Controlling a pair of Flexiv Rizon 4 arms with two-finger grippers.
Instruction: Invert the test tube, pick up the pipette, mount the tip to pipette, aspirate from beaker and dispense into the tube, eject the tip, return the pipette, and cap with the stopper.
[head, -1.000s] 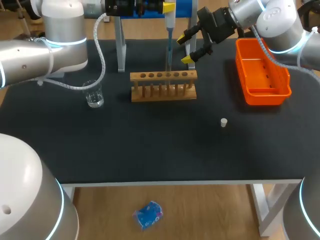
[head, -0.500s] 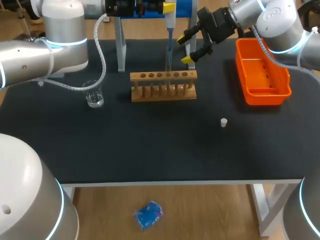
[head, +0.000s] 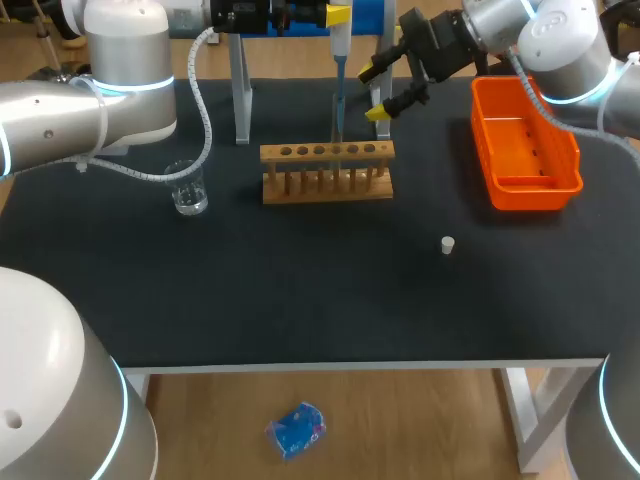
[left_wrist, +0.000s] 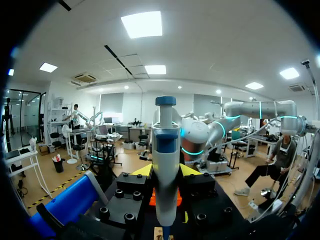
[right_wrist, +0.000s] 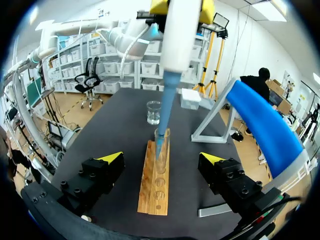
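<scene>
My left gripper (head: 337, 17) hangs over the wooden rack (head: 327, 172), shut on the white and blue pipette (head: 340, 42); in the left wrist view the pipette (left_wrist: 165, 170) stands upright between the yellow tips. Its blue tip (right_wrist: 162, 120) points down into the upright test tube (right_wrist: 161, 145) in the rack (right_wrist: 155, 195). My right gripper (head: 376, 92) stands open just right of the tube (head: 337, 125), level with it, nothing between its fingers (right_wrist: 111, 158). The beaker (head: 187, 188) sits left of the rack. A white stopper (head: 448, 245) lies on the black table.
An orange bin (head: 525, 145) stands at the back right, close below my right arm. The pipette stand's grey legs (head: 241, 95) and blue top (right_wrist: 265, 125) rise behind the rack. The table's front half holds only the stopper.
My right gripper has drawn slightly up and back from the rack, still open. The left arm and the pipette have not moved.
</scene>
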